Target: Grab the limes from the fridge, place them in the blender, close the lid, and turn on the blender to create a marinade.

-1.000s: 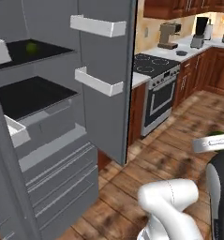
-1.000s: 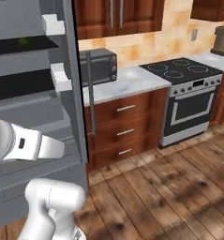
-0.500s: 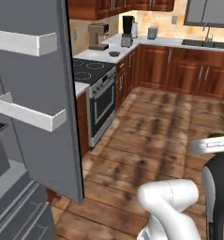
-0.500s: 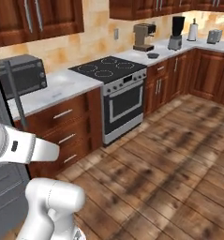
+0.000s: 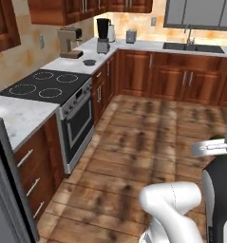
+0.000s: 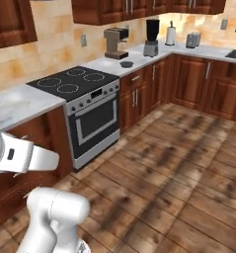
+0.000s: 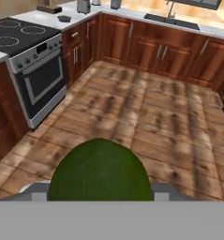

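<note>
A: How many limes?
B: One lime (image 7: 100, 171), gripped in the pincer (image 7: 100, 191).
A: And blenders?
B: One blender (image 6: 152, 37), on the surface beyond the stove (image 6: 75, 82). The base has turned; the fridge has almost left view.

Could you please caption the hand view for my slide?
Claw carrying a lime over wood floor, stove at left.
</note>
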